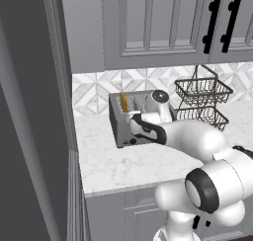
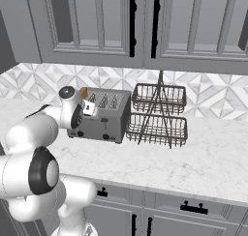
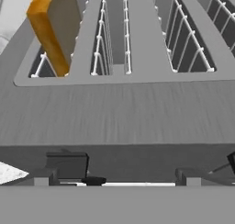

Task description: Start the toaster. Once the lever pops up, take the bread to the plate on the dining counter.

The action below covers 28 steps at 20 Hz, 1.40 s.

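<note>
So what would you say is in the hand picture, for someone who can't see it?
A close look down onto the top of a grey toaster with four slots; an orange-tan slice of bread sticks up out of the far-left slot, and the other three are empty. The claw hangs open above the toaster's front edge.

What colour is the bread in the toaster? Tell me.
Orange crust with a tan face; the bread shows best in the hand view.

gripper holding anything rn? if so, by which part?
Nothing held. The gripper is open, poised above the toaster's front edge; the bread stands untouched in the end slot.
</note>
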Available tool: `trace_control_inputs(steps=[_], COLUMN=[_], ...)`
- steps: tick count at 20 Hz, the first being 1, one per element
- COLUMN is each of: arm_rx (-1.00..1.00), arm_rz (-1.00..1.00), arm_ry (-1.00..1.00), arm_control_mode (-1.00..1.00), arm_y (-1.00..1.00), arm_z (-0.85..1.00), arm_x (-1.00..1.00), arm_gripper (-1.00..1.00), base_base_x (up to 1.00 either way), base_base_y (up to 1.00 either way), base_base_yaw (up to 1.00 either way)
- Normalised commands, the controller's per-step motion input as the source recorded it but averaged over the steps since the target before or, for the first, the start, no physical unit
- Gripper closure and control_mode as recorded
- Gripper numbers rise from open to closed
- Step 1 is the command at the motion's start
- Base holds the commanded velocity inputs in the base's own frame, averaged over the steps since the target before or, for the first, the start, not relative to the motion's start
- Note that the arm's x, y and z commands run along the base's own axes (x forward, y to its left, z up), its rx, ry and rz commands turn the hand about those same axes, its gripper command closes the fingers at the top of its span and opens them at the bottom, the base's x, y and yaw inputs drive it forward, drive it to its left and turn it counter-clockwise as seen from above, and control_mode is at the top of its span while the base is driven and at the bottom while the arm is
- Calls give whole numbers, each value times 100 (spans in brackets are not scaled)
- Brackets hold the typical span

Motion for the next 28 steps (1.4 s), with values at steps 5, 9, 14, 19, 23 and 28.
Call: trace_control_inputs(steps=[5,9,14,19,23,28], arm_rx=[0,0,0,0,0,0], arm_rz=[0,0,0,0,0,0], arm_ry=[0,0,0,-1,-2,-1], arm_control_mode=[-100,-100,-100,-100,-100,-100], arm_y=[0,0,0,0,0,0], arm_z=[-11,-18,-23,-26,-24,-24], arm_x=[6,4,0,0,0,0], arm_gripper=[-100,-100,-100,-100,-100,-100], base_base_x=[0,0,0,0,0,0], base_base_y=[0,0,0,0,0,0], base_base_yaw=[0,0,0,0,0,0])
